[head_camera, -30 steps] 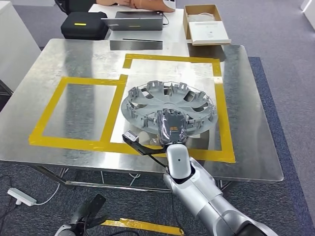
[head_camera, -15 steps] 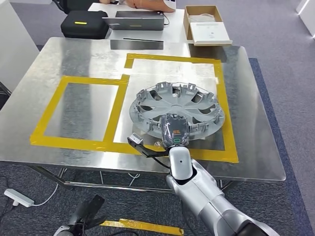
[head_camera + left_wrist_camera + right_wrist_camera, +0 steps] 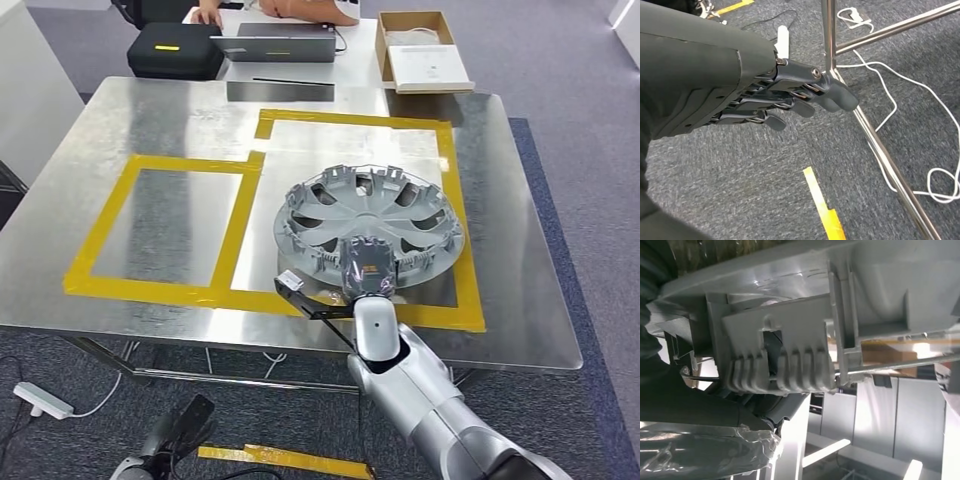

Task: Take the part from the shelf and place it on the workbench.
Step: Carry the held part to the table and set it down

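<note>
Your right hand (image 3: 367,270) grips the hubcap (image 3: 369,225) at its near rim, over the yellow tape frame (image 3: 355,120) on the tabletop (image 3: 113,120). You can judge the part as light, stiff plastic, broad and prone to tipping from a single rim hold; its clips look fragile. Open room lies inside the frame. Your left hand (image 3: 783,97) hangs below, fingers straight, holding nothing.

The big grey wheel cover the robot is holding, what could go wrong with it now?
The right hand grips the wheel cover only at its near rim, so it might tip or slip. Its far right edge reaches the yellow tape, so it may end up outside the marked box on the workbench.
</note>
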Tool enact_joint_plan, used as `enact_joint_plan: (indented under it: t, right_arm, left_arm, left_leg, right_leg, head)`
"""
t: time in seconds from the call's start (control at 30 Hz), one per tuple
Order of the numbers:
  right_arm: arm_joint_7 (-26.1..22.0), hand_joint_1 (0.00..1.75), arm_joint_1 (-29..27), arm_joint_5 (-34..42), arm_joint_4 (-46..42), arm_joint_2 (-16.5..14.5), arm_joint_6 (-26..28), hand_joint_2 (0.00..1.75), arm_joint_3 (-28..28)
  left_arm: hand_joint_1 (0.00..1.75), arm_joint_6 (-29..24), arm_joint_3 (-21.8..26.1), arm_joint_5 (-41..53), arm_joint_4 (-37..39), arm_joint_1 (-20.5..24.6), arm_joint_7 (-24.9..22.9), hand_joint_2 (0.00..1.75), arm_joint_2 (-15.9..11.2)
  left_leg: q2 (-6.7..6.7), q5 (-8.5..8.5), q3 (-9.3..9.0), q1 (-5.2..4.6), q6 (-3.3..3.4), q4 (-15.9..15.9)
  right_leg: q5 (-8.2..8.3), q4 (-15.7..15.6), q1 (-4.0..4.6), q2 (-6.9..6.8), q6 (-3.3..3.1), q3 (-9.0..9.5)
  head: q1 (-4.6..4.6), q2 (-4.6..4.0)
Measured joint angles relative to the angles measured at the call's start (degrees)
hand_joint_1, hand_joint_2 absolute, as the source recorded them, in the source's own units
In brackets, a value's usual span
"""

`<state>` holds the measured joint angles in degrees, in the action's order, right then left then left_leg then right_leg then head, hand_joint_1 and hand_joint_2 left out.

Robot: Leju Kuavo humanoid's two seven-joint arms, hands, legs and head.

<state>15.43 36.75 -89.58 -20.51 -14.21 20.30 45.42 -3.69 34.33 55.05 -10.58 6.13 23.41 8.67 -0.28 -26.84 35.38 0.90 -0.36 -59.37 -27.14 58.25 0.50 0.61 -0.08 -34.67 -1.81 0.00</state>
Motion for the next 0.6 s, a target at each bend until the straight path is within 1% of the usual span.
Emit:
enact_joint_plan:
  t: [0.03, 0.07, 0.1, 0.13, 0.17, 0.2, 0.23, 0.27, 0.3, 0.33, 0.37, 0.4, 0.43, 0.5, 0.53, 0.57, 0.6]
  right_arm:
    - [0.03, 0.92, 0.03, -0.04, 0.03, -0.09, -0.58, 1.75, -0.2]
    - [0.15, 0.48, 0.11, -0.09, 0.03, -0.22, -1.15, 1.75, -0.33]
    - [0.35, 0.1, 0.17, -0.15, 0.03, -0.39, -1.69, 1.75, -0.45]
    - [0.62, 0.0, 0.18, -0.2, 0.03, -0.54, -2.21, 1.75, -0.57]
    - [0.9, 0.0, 0.1, -0.22, 0.04, -0.62, -2.62, 1.75, -0.7]
    - [1.13, 0.0, -0.05, -0.22, 0.05, -0.67, -2.99, 1.75, -0.88]
    - [1.29, 0.0, -0.19, -0.18, 0.07, -0.68, -3.31, 1.75, -1.11]
    - [1.38, 0.0, -0.29, -0.11, 0.09, -0.68, -3.64, 1.75, -1.35]
    - [1.4, 0.0, -0.35, -0.02, 0.11, -0.68, -4.01, 1.75, -1.59]
    - [1.4, 0.0, -0.37, 0.06, 0.14, -0.68, -4.33, 1.75, -1.82]
    - [1.4, 0.0, -0.38, 0.14, 0.19, -0.68, -4.59, 1.75, -2.03]
    - [1.4, 0.0, -0.41, 0.2, 0.24, -0.68, -4.75, 1.31, -2.23]
    - [1.4, 0.0, -0.47, 0.23, 0.33, -0.68, -4.8, 0.87, -2.43]
    - [1.37, 0.0, -0.6, 0.3, 0.48, -0.68, -4.89, 0.0, -2.69]
    - [1.28, 0.0, -0.62, 0.37, 0.54, -0.69, -5.0, 0.0, -2.82]
    - [1.14, 0.0, -0.6, 0.48, 0.57, -0.69, -5.17, 0.0, -2.95]
    - [0.9, 0.0, -0.58, 0.63, 0.58, -0.68, -5.38, 0.0, -3.08]
  left_arm:
    - [0.0, -0.08, 0.01, -0.01, -0.01, 0.02, -0.04, 0.0, 0.01]
    - [0.0, -0.15, 0.02, -0.01, -0.02, 0.04, -0.06, 0.0, -0.03]
    - [0.0, -0.21, 0.03, -0.02, -0.03, 0.05, -0.08, 0.0, -0.05]
    - [0.0, -0.25, 0.03, -0.02, -0.03, 0.03, -0.09, 0.0, -0.05]
    - [0.0, -0.28, 0.04, -0.02, -0.03, -0.02, -0.1, 0.0, -0.04]
    - [0.0, -0.34, 0.06, -0.02, -0.03, -0.09, -0.14, 0.0, -0.04]
    - [0.0, -0.43, 0.1, -0.02, -0.03, -0.15, -0.19, 0.0, -0.06]
    - [0.0, -0.55, 0.14, -0.01, -0.04, -0.16, -0.22, 0.0, -0.1]
    - [0.0, -0.65, 0.19, 0.02, -0.04, -0.16, -0.26, 0.0, -0.15]
    - [0.0, -0.73, 0.21, 0.04, -0.03, -0.12, -0.27, 0.0, -0.16]
    - [0.0, -0.77, 0.22, 0.08, -0.03, -0.07, -0.27, 0.0, -0.12]
    - [0.0, -0.78, 0.23, 0.11, -0.03, -0.08, -0.31, 0.0, -0.07]
    - [0.0, -0.78, 0.24, 0.13, -0.03, -0.13, -0.35, 0.0, 0.0]
    - [0.0, -0.78, 0.3, 0.16, -0.04, -0.26, -0.44, 0.0, 0.04]
    - [0.0, -0.79, 0.36, 0.16, -0.04, -0.24, -0.44, 0.0, 0.04]
    - [0.0, -0.8, 0.42, 0.17, -0.05, -0.19, -0.44, 0.0, 0.05]
    - [0.0, -0.8, 0.48, 0.19, -0.05, -0.16, -0.44, 0.0, 0.05]
  left_leg:
    - [0.01, -0.53, 0.19, -0.01, -0.26, -0.52]
    - [0.03, -1.67, 0.84, 0.0, -0.53, -2.1]
    - [0.05, -3.29, 2.0, 0.09, -0.74, -4.76]
    - [0.05, -5.09, 3.63, 0.17, -0.96, -8.3]
    - [0.06, -6.54, 5.28, 0.26, -1.19, -11.84]
    - [0.07, -7.06, 6.41, 0.35, -1.38, -14.15]
    - [0.08, -6.48, 6.67, 0.43, -1.54, -14.61]
    - [0.09, -4.9, 5.89, 0.53, -1.66, -12.96]
    - [0.11, -2.68, 4.22, 0.68, -1.77, -9.51]
    - [0.12, -1.12, 2.44, 0.75, -1.88, -5.99]
    - [0.08, -0.22, 1.05, 0.79, -1.77, -3.05]
    - [0.04, 0.06, 0.25, 0.78, -1.55, -1.23]
    - [-0.02, -0.28, 0.13, 0.68, -1.21, -0.76]
    - [-0.04, -0.17, 0.25, 0.66, -0.33, -0.51]
    - [-0.03, -0.09, 0.21, 0.69, 0.09, -0.43]
    - [-0.02, -0.01, 0.18, 0.76, 0.48, -0.32]
    - [-0.01, 0.03, 0.14, 0.81, 0.77, -0.25]
  right_leg:
    - [0.21, -0.4, -0.18, -0.05, -0.24, 0.2]
    - [0.41, -0.79, -0.39, -0.11, -0.48, 0.42]
    - [0.51, -0.99, -0.52, -0.17, -0.64, 0.58]
    - [0.51, -1.05, -0.56, -0.21, -0.76, 0.63]
    - [0.48, -1.03, -0.56, -0.23, -0.8, 0.64]
    - [0.45, -0.99, -0.56, -0.23, -0.8, 0.65]
    - [0.41, -0.91, -0.59, -0.21, -0.76, 0.65]
    - [0.34, -0.78, -0.66, -0.16, -0.66, 0.67]
    - [0.18, -0.53, -0.74, -0.1, -0.46, 0.68]
    - [-0.04, -0.22, -0.69, -0.03, -0.17, 0.6]
    - [-0.24, 0.17, -0.6, 0.04, 0.13, 0.4]
    - [-0.36, 0.46, -0.48, 0.08, 0.44, 0.19]
    - [-0.36, 0.55, -0.36, 0.11, 0.7, 0.0]
    - [-0.37, 0.51, -0.43, 0.1, 1.12, -0.28]
    - [-0.84, 0.99, -0.5, 0.04, 1.34, -0.59]
    - [-1.84, 2.53, -0.55, -0.03, 1.58, -1.35]
    - [-3.42, 5.41, -0.6, -0.1, 1.81, -2.73]
  head:
    - [-0.01, 0.0]
    - [-0.07, 0.0]
    - [-0.1, 0.0]
    - [-0.1, 0.0]
    - [-0.09, 0.0]
    - [-0.08, 0.0]
    - [-0.08, -0.01]
    - [-0.08, -0.01]
    - [-0.09, -0.01]
    - [-0.11, -0.01]
    - [-0.14, 0.0]
    - [-0.14, 0.0]
    - [-0.14, 0.0]
    - [-0.13, 0.0]
    - [-0.06, 0.0]
    - [0.06, 0.0]
    - [0.17, 0.0]
